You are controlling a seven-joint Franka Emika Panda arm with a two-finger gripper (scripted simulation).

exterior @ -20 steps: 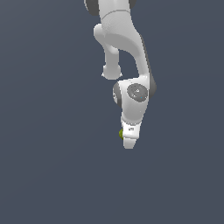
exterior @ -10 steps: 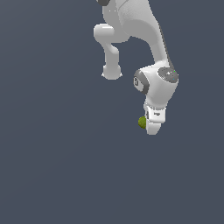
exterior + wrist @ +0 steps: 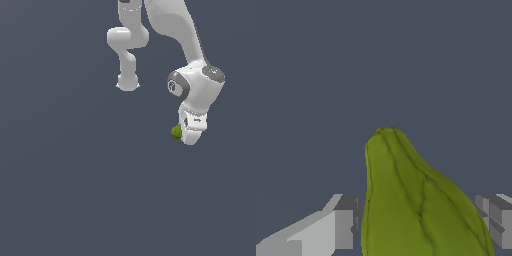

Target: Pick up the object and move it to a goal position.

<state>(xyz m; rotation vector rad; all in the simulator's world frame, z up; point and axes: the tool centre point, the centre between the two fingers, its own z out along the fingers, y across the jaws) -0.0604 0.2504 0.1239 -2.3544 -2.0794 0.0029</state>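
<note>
The object [image 3: 176, 132] is a small olive-green lump showing at the side of my white gripper [image 3: 190, 137] in the exterior view, off the floor, toward that view's right. In the wrist view the object [image 3: 411, 200] fills the space between the two grey fingertips [image 3: 346, 220], ribbed and tapering to a point. My gripper [image 3: 418, 222] is shut on it, one finger pressed against each side. Most of the object is hidden behind the hand in the exterior view.
The arm's white base and lower links [image 3: 127, 45] stand behind, toward the exterior view's middle top. A plain dark grey floor [image 3: 75, 190] lies all around.
The gripper has carried the object toward the exterior view's right and slightly upward over the last second. The grip on it is unchanged.
</note>
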